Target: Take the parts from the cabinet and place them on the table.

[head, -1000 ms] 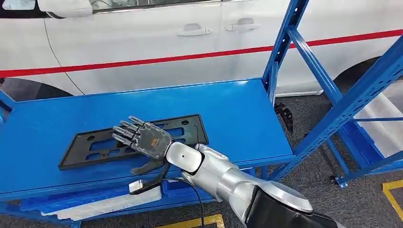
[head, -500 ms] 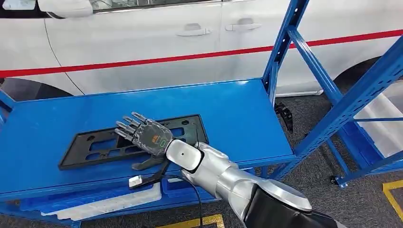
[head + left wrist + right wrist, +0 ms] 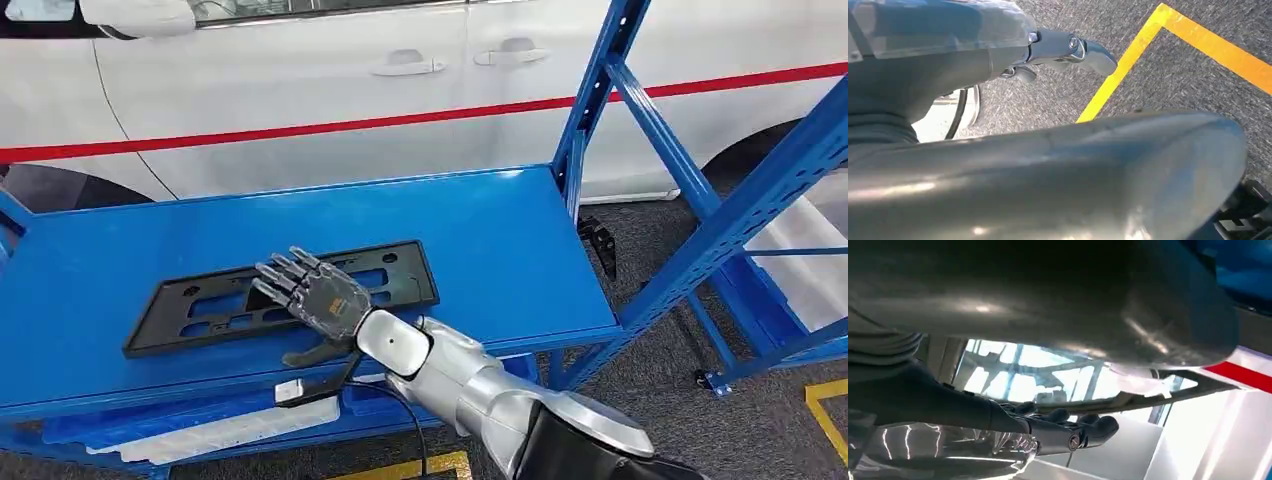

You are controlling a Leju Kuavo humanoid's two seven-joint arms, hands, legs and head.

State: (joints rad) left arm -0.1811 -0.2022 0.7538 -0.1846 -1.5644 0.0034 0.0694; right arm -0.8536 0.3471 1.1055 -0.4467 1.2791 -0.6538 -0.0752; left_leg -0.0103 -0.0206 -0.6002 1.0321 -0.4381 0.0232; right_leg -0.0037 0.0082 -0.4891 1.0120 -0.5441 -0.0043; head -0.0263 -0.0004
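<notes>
Reaching over the flat black plastic frame (image 3: 285, 293) lying lengthwise left-to-right, the right robot hand (image 3: 318, 298) hovers open, fingers spread.

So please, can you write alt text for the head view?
The robot's right hand, fingers spread, hovers over a flat black plastic part lying on a blue shelf. A white car stands behind.
</notes>
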